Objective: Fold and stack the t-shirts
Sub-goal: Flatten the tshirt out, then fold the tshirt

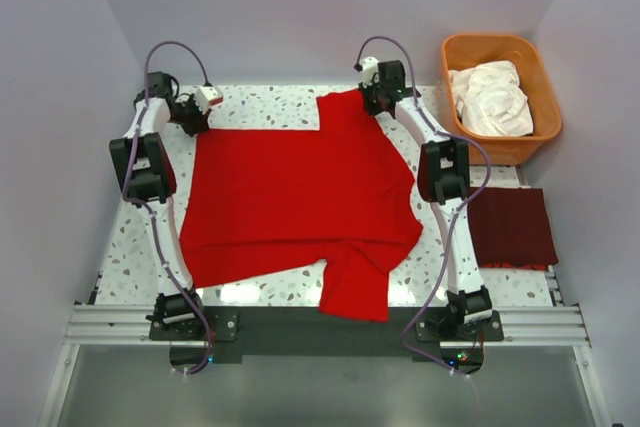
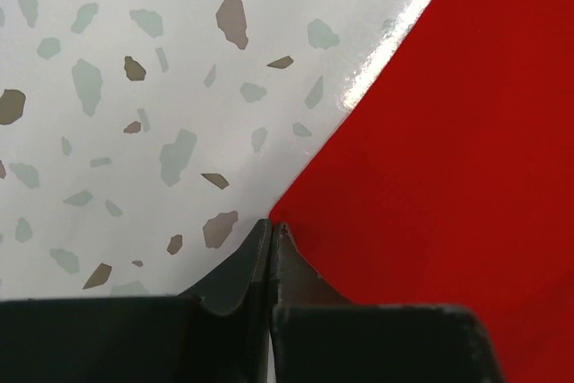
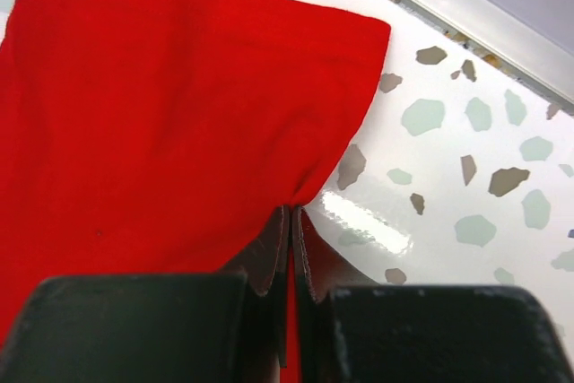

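A red t-shirt (image 1: 300, 197) lies spread flat on the speckled table (image 1: 260, 107), with one sleeve hanging toward the near edge. My left gripper (image 1: 193, 119) is at the shirt's far left corner. In the left wrist view its jaws (image 2: 271, 224) are shut right at the red cloth's edge (image 2: 448, 150), pinching it at the tips. My right gripper (image 1: 372, 99) is at the far right sleeve. In the right wrist view it (image 3: 293, 211) is shut on the red cloth (image 3: 161, 105), which bunches at the tips and shows between the fingers.
A folded dark red shirt (image 1: 512, 227) lies on the table's right side. An orange basket (image 1: 545, 87) holding white clothes (image 1: 490, 97) stands at the back right. A metal rail (image 3: 466, 15) runs along the table's far edge.
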Action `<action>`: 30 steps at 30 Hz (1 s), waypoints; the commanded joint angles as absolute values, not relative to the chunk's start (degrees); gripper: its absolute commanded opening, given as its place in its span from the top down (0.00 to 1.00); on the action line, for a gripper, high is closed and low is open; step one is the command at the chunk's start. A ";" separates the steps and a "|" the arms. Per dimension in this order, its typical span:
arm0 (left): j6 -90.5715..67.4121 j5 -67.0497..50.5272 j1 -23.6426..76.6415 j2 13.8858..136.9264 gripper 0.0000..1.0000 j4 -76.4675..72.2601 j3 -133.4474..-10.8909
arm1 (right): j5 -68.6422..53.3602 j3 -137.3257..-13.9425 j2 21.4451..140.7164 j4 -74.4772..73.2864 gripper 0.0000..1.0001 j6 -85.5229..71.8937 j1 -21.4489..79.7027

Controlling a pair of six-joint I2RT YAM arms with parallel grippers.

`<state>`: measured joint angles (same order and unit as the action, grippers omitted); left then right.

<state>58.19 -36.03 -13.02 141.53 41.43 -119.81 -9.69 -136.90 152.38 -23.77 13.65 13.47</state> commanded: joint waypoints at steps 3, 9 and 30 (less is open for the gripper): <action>58.45 -36.48 -12.66 142.56 1.00 41.23 -121.73 | -7.56 -140.54 151.26 -19.69 1.00 13.89 12.30; 53.45 -38.23 -13.09 139.06 1.00 34.20 -119.46 | -6.94 -142.65 150.47 -16.44 1.00 13.36 12.30; 52.20 -44.03 -15.64 125.69 1.00 21.44 -106.26 | -10.98 -128.68 135.10 -15.20 1.00 14.68 12.30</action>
<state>50.59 -41.19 -13.80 130.76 24.56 -108.12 -9.37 -129.99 141.47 -17.98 13.82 12.62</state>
